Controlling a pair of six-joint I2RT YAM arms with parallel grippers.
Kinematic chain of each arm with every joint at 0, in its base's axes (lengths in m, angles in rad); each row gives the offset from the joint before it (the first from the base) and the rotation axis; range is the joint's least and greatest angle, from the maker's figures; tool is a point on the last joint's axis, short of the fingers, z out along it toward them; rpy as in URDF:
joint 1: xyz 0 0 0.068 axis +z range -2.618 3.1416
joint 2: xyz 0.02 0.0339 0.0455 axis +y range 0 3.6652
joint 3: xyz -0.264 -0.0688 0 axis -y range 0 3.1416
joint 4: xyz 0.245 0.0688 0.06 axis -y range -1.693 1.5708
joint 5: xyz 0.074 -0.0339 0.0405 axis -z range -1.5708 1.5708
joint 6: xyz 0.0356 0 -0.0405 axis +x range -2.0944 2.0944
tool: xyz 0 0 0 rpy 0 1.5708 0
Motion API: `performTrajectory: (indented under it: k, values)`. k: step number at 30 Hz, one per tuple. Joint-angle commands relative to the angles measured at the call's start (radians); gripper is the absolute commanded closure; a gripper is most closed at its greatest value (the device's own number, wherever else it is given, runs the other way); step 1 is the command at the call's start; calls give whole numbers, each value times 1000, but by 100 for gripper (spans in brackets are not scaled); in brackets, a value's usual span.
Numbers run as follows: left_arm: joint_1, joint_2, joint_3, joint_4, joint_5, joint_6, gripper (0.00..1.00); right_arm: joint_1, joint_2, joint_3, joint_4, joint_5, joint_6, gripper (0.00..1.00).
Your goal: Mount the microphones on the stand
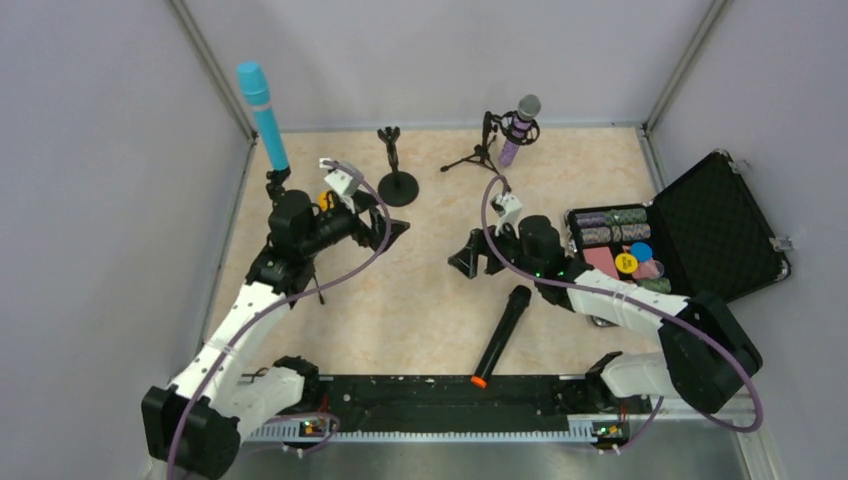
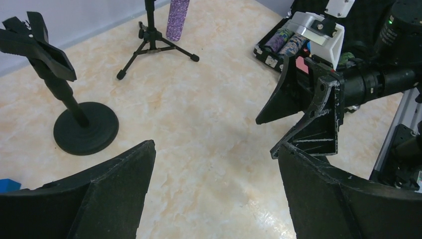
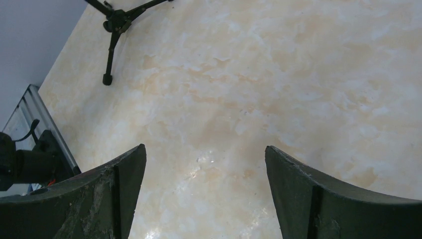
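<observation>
The light blue microphone (image 1: 262,115) stands upright in a clip at the far left, behind my left arm. The glittery purple microphone (image 1: 518,130) sits in a tripod stand (image 1: 482,152) at the back; its body shows in the left wrist view (image 2: 178,17). The black microphone with the orange end (image 1: 503,335) lies flat on the table near the front. A round-base stand (image 1: 394,165) with an empty clip (image 2: 37,45) stands at the back middle. My left gripper (image 1: 395,232) (image 2: 215,149) is open and empty. My right gripper (image 1: 465,262) (image 3: 205,149) is open and empty, facing the left one.
An open black case (image 1: 715,235) with poker chips lies at the right. Thin tripod legs (image 3: 112,25) reach onto the table at the left. Grey walls close in the back and sides. A black rail (image 1: 440,400) runs along the front edge.
</observation>
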Motion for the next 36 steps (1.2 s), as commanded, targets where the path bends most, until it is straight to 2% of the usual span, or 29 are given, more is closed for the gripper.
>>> performTrajectory:
  k: [1, 8, 16, 22, 27, 33, 36]
  values:
    - [-66, 91, 98, 1, -193, -55, 2, -54, 10, 52, -43, 21, 75, 12]
    - [-79, 292, 257, -33, -406, -191, 1, -113, -1, 67, -111, 27, 102, 12]
    - [-89, 473, 427, -37, -661, -195, 1, -154, -31, 66, -145, 27, 84, 12]
    - [-106, 613, 537, -36, -738, -151, 2, -162, -29, 65, -156, 27, 76, 12]
    - [-126, 743, 649, -112, -800, -93, 8, -168, -29, 64, -162, 24, 73, 12]
    - [-129, 826, 723, -155, -836, -56, 27, -171, -34, 60, -162, 19, 72, 12]
    - [-128, 831, 720, -156, -816, -26, 60, -171, -33, 57, -162, 15, 74, 12]
